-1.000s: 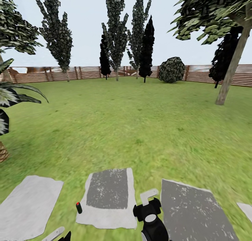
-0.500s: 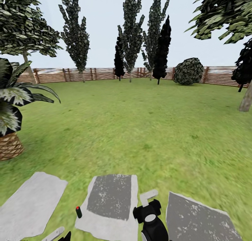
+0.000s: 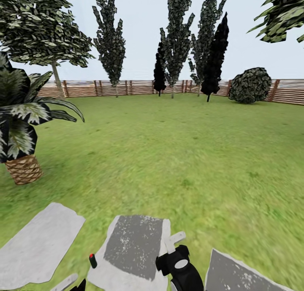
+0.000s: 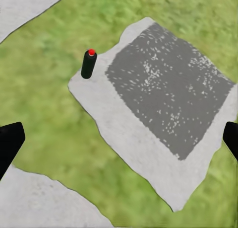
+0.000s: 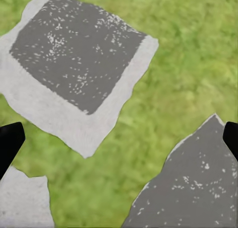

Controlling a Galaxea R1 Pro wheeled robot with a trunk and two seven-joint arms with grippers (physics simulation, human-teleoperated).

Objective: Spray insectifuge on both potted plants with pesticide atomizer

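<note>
The lawn (image 3: 177, 147) of the garden spreads wide and green out to a brown slatted fence (image 3: 126, 87) at its far edge. Along that fence stand 5 tall narrow trees (image 3: 175, 37) and a round dark bush (image 3: 250, 85), the bush well to the right of the trees. A broad-crowned tree (image 3: 40, 27) rises at the fence's left end, and nearer, well in front of the fence, a palm (image 3: 21, 113) sits in a woven brown basket pot (image 3: 24, 169).

Closest to the robot lie pale stepping stones: the middle stone (image 3: 133, 248) has a dark grey centre with a light border, another pale one (image 3: 36, 244) is to its left, and a grey one (image 3: 240, 274) to its right.

A small dark cylinder with a red tip (image 4: 89, 63) stands upright at the left edge of the middle stone (no label or writing can be read on it).

The right gripper (image 5: 119, 138) hangs over grass between the middle stone and the grey one, fingers spread wide, holding nothing. The left gripper (image 4: 119, 138) hangs above the middle stone's edge, also spread wide and empty. The right arm (image 3: 181, 270) shows black just right of the middle stone.
</note>
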